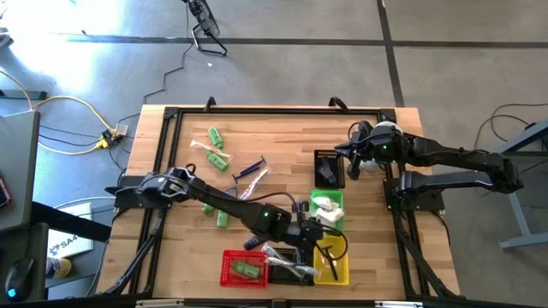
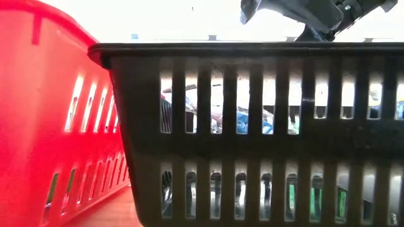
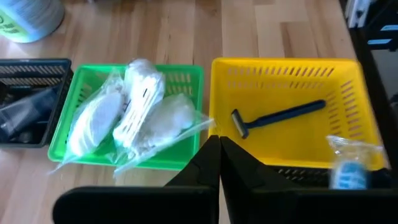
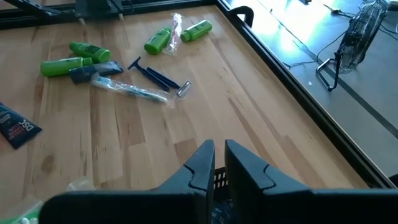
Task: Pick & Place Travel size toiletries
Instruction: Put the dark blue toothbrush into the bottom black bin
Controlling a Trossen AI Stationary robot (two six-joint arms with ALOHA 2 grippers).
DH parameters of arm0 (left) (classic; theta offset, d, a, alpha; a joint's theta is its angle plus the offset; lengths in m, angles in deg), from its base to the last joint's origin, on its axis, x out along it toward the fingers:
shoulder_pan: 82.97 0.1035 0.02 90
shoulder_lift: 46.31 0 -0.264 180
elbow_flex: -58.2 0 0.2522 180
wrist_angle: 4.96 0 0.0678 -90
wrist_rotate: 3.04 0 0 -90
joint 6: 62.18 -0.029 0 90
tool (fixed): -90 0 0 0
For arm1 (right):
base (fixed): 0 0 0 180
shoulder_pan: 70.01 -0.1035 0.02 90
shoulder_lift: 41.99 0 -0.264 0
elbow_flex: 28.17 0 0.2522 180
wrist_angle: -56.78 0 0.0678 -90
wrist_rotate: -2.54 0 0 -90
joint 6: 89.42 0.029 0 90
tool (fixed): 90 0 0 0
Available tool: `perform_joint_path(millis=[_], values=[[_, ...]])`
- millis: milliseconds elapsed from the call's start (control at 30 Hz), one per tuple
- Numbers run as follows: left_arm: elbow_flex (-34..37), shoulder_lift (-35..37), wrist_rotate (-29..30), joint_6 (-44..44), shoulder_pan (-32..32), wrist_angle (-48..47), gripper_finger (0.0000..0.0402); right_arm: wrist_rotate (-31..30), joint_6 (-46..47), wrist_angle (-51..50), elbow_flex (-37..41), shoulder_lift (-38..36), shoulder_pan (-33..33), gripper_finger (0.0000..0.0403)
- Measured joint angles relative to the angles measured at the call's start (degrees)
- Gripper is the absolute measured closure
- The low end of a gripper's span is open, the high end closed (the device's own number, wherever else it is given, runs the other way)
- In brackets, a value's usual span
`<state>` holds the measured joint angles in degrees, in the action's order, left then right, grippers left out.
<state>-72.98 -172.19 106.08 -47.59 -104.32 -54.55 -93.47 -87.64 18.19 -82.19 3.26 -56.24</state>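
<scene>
step in hand: between picks, in my judgement; my left gripper [image 3: 219, 163] hangs over the near row of baskets with nothing in it.
left jaws: closed on themselves, fingertips touching, empty.
left arm pose: stretched from the left edge across the table, wrist over the seam between the green basket [image 3: 81, 84] and the yellow basket [image 3: 283, 68].
right arm: waits at the far right, right gripper [image 4: 215, 163] above the far black basket [image 1: 330, 168].
right jaws: nearly shut, a thin gap between fingertips, nothing held.
sorted so far: white packets [image 3: 134, 109] in the green basket; a blue razor [image 3: 277, 117] in the yellow basket.
still loose: green bottles [image 4: 74, 57], a wrapped toothbrush [image 4: 130, 90] and two more razors [image 4: 160, 79] on the bare wood, mid-table.
next move: i judge i must lift, swing back toward the loose items, and open before descending.
</scene>
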Motion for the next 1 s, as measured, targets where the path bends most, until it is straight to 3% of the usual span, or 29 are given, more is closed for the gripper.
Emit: perform_joint_path(millis=[500, 600, 767, 1000], values=[[30.5, 14.6, 2.6, -2.4, 0.0, 28.8, 0.0401, 0.5, 0.0, -0.2, 0.0, 0.0, 0.0, 0.0373], [37.2, 17.6, 3.7, -2.4, 0.4, 31.0, 0.0401, 1.5, 0.0, -0.2, 0.0, 0.0, 0.0, 0.0373], [50.3, 23.8, 2.8, -2.4, 2.3, 43.6, 0.0401, 3.2, 0.0, 0.3, 0.0, 0.0, 0.0, 0.0373], [64.2, 32.9, 2.4, -5.4, 4.5, 50.2, 0.0401, 5.5, 0.4, 0.9, 0.0, 0.2, -0.7, 0.0373]])
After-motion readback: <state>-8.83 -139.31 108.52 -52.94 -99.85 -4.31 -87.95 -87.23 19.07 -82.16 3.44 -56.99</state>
